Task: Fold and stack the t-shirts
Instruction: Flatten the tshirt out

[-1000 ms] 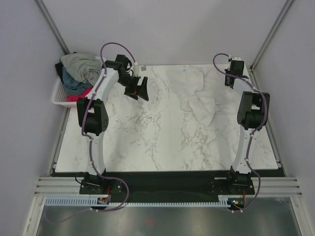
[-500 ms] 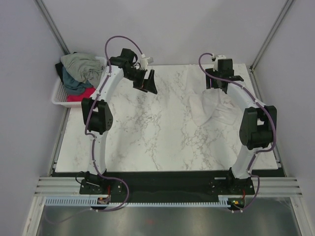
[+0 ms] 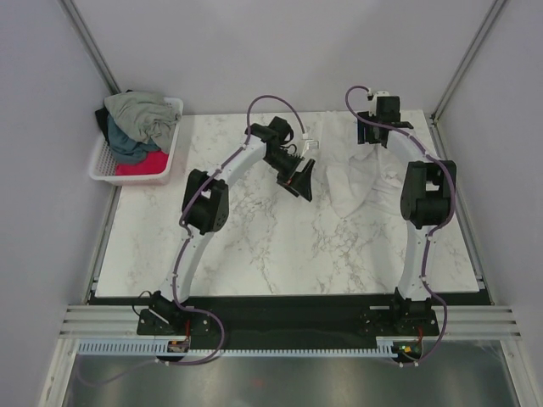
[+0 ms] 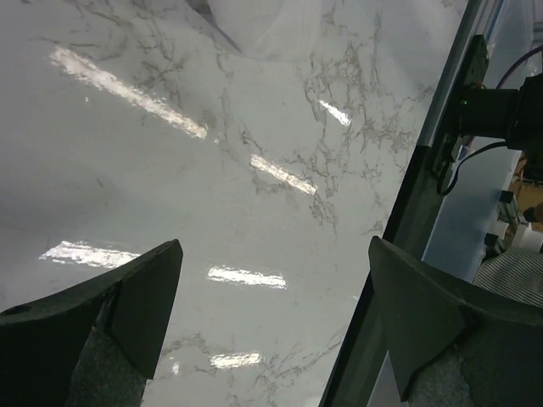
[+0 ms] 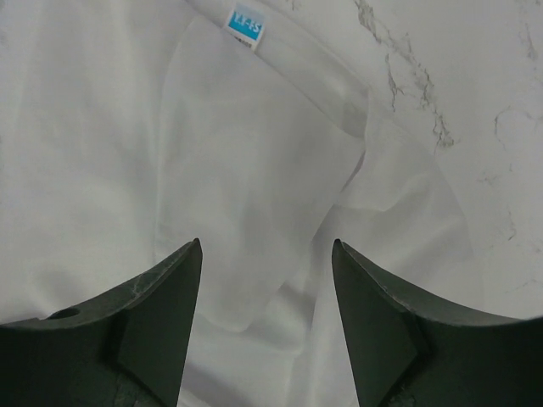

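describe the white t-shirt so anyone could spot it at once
On the marble table, look to the far right part. The white t-shirt lies crumpled there, alone on the tabletop. Unlike the coloured shirts heaped in the basket at far left, it is plain white with a small blue label.

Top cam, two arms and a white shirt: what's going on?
The right gripper hangs open over the crumpled plain white cloth t-shirt at the marble table's far right. The left gripper is open over bare marble. A grey-green shirt, dark teal shirt and red-pink shirt lie heaped in the white plastic lattice basket. Nothing is folded yet.
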`<action>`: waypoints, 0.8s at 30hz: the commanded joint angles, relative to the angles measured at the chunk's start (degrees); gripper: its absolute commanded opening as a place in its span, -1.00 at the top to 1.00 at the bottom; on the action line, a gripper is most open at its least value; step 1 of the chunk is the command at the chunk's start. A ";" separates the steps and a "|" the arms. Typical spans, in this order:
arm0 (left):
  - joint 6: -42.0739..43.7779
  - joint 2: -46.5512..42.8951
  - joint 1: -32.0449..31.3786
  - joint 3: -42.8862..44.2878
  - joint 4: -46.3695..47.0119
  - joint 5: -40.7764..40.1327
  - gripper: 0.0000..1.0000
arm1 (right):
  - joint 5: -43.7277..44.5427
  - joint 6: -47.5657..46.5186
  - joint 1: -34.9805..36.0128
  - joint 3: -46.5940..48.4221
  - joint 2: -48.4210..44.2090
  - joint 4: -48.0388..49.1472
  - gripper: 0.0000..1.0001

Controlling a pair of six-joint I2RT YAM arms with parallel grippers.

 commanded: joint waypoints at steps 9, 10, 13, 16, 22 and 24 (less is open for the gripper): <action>-7.88 5.57 -4.45 7.86 14.76 -5.99 -0.99 | -2.65 1.53 -5.96 3.49 5.25 1.83 -0.40; -8.41 6.36 -5.23 8.48 17.64 -7.66 -0.98 | -2.66 1.53 -6.30 3.31 5.34 1.83 -0.40; -10.51 7.42 -6.56 8.22 22.75 -7.59 -0.92 | -2.57 2.23 -6.75 3.05 5.34 1.83 -0.40; -13.15 9.18 -7.35 8.22 27.24 -6.45 -0.82 | -4.15 2.32 -7.54 2.61 4.99 1.83 -0.41; -14.21 12.16 -7.61 8.75 33.48 -3.46 -0.62 | -4.68 2.41 -8.68 0.33 3.85 1.92 -0.40; -14.74 12.43 -7.88 8.66 34.88 -2.50 -0.59 | -4.68 2.41 -9.03 -0.11 3.50 2.01 -0.41</action>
